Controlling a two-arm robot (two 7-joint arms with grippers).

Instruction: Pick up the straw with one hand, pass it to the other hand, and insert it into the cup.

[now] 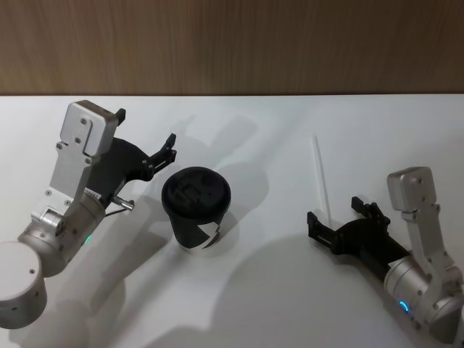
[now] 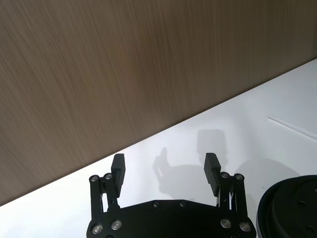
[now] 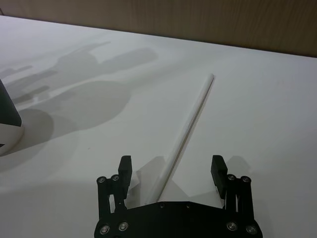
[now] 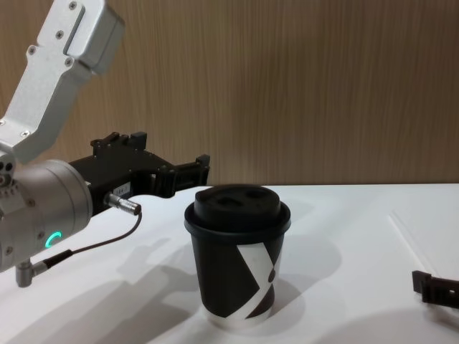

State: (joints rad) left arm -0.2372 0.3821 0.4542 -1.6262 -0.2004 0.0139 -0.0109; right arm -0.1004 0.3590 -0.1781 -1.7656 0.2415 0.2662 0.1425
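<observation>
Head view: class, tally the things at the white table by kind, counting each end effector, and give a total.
Cup: 1
Straw: 1
End effectors: 2, the left end effector and the right end effector, both open
Total: 4

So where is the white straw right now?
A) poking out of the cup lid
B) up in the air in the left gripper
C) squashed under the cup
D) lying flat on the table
D: the straw lies flat on the table, its near end between the open fingers of the right gripper, and nothing sticks out of the cup.
</observation>
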